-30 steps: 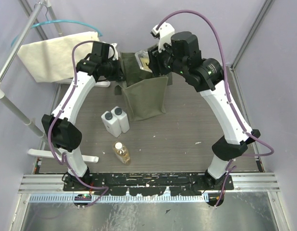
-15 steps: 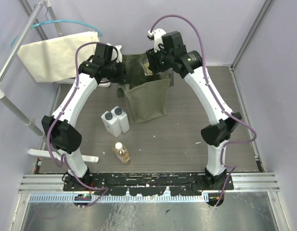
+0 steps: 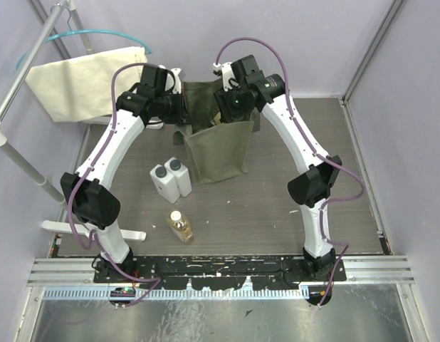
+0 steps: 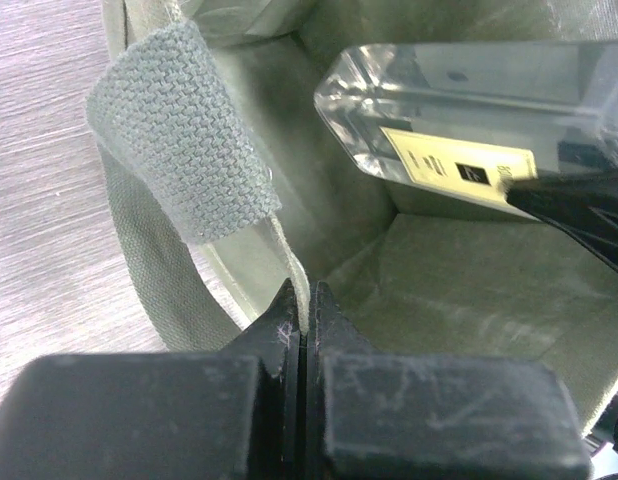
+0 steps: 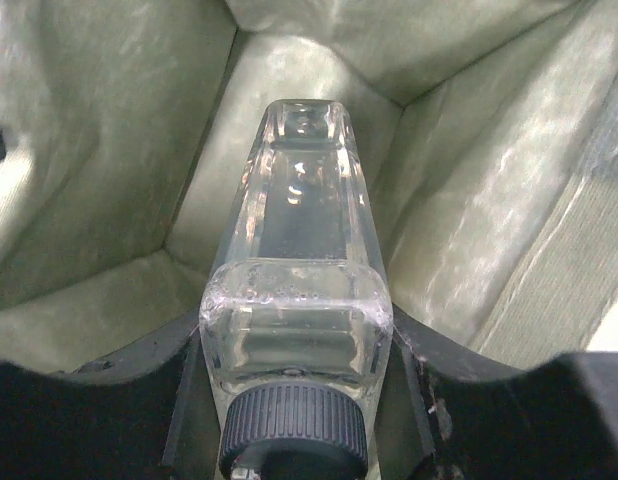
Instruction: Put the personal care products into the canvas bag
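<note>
Though within the canvas bag (image 3: 220, 153), dark-capped bottle (image 5: 299, 250) partly cropped.

Dark-capped clear bottle (image 5: 297, 330) inside upright olive canvas bag (image 3: 218, 148); two white bottles (image 3: 181, 178) and white-capped amber bottle (image 3: 180, 226) upright outside it.

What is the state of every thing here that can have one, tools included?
Olive-green canvas bag: upright, mouth open.
Left tool: shut on the bag's rim.
Right tool: shut on the clear dark-capped bottle.
Clear dark-capped bottle: capped, inside the bag's mouth.
Two white rectangular bottles: capped, on the table.
Amber white-capped bottle: capped, on the table.
</note>
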Controlling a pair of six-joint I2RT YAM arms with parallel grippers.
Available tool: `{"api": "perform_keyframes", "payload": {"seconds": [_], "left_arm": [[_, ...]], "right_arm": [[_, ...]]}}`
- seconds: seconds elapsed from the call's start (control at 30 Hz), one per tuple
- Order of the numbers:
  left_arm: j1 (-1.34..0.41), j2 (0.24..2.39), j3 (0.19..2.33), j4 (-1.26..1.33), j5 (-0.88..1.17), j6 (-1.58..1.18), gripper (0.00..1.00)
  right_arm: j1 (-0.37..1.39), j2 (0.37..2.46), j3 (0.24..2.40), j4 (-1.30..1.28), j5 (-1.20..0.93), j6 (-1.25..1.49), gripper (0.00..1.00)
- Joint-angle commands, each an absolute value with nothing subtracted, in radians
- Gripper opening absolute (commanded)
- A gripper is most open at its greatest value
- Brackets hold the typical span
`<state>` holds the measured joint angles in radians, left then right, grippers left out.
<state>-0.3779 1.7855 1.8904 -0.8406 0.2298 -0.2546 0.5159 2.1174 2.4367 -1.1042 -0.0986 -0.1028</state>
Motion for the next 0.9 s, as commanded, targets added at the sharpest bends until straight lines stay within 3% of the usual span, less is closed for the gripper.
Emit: {"api": "perform_keyframes", "payload": {"seconds": [0.0,0.87], "left_arm": [[-0.382,1.776,1.897,-0.861,0.236,-0.234,0.0],[-0.382,1.742,1.842,-0.829,0.254,-0.226,0.0]], "right_arm": [[0.52,1.954,2.449,-1.109,-0.119,-0.113,0.0],[0.562,2.135,2.252,-1.228,-0.052,-0.084,0.01]]}}
